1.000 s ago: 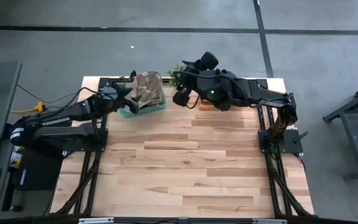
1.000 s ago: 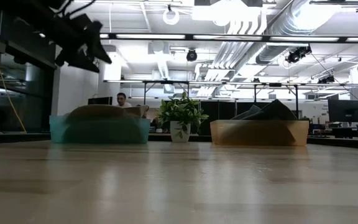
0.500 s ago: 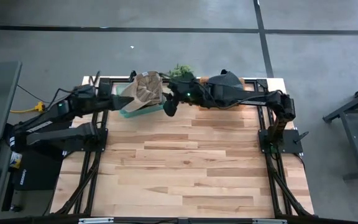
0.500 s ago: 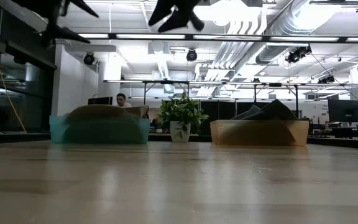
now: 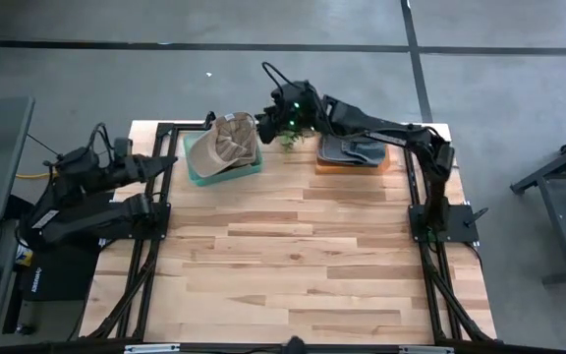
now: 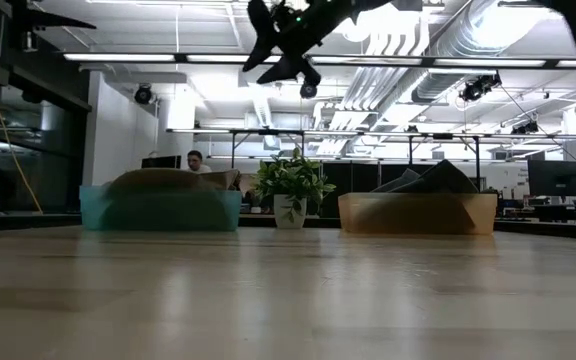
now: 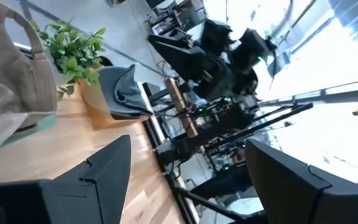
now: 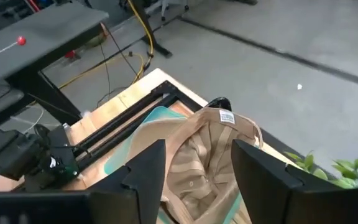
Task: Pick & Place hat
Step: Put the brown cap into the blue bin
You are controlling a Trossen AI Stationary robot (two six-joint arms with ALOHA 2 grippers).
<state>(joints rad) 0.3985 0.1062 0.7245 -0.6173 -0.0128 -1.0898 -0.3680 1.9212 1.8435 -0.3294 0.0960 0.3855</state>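
Right gripper [image 5: 263, 126] fingers apart above tan hat [image 5: 226, 145], crumpled upside down, teal bin [image 5: 249, 169]

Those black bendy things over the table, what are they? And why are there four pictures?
They are two robot arms with pinching fingers. One camera looks down from above, one sits low on the table, and one rides on each wrist. The right gripper hangs open over a tan hat piled in a teal bin. It holds nothing. The left gripper waits open off to the side. An orange bin holds a dark hat, and a little potted plant stands between the bins.
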